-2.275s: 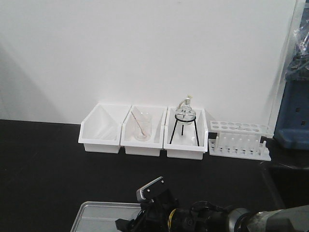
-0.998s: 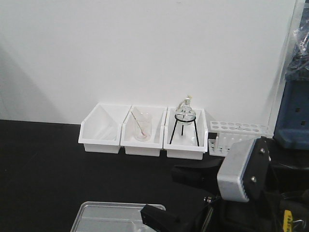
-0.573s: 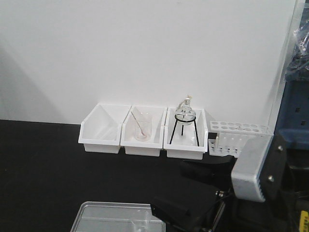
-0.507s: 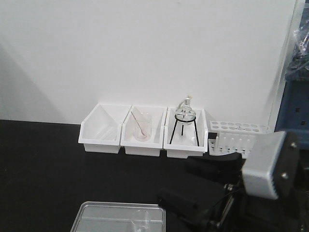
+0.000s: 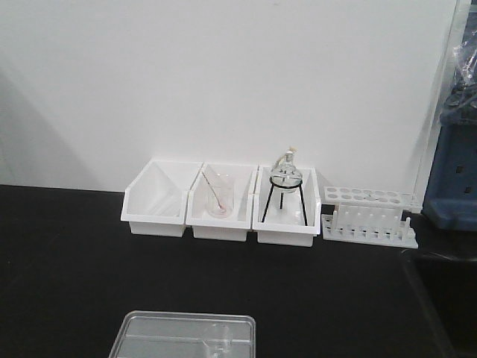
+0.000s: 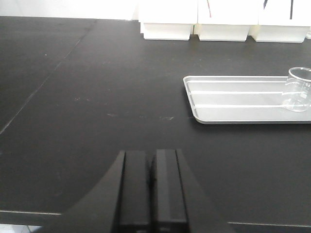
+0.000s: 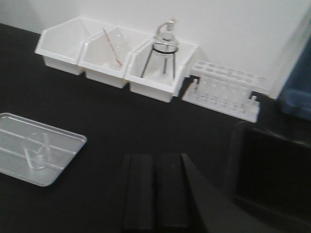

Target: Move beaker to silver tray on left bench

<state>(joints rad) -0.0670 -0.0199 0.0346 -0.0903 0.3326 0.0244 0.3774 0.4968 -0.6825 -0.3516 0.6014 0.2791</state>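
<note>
The small clear beaker stands upright in the silver tray on the black left bench. The beaker also shows in the right wrist view, on the tray, and faintly in the front view, on the tray. My left gripper is shut and empty, above the bench to the left of and nearer than the tray. My right gripper is shut and empty, to the right of the tray. Neither gripper shows in the front view.
Three white bins stand against the back wall. The middle one holds a larger beaker with a rod, the right one a round flask on a black tripod. A white test-tube rack stands to their right. A dark box lies at the right.
The right arm, which filled the lower right of the front view, has drawn back out of that view. The beaker stays standing in the tray.
</note>
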